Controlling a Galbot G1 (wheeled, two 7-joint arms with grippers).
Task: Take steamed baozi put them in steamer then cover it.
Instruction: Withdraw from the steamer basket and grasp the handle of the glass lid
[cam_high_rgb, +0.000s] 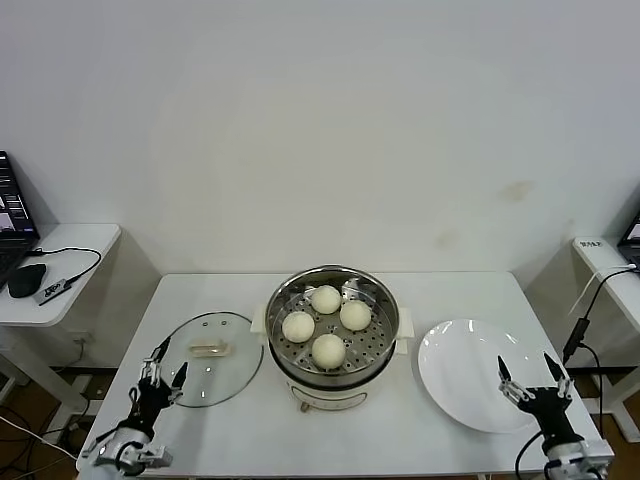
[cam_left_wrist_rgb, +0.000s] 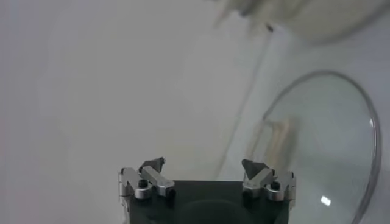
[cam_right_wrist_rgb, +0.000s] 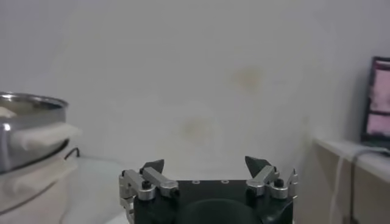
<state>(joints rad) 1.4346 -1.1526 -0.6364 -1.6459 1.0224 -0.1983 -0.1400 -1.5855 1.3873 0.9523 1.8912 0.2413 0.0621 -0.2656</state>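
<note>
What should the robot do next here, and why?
Probably move the open left gripper over the cover handle to grasp it: all four steamed baozi already sit in the steamer, the plate is bare, and the lid lies flat beside the pot.

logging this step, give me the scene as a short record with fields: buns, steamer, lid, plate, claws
buns: four steamed baozi on the perforated tray inside the steamer
steamer: centre of the table, uncovered
lid: glass cover lying flat on the table at the steamer's left
plate: white plate at the steamer's right, nothing on it
left claw: left claw open, empty, near the left table edge by the cover's rim
right claw: right claw open, empty, at the plate's right edge
task left: cover not yet on
</note>
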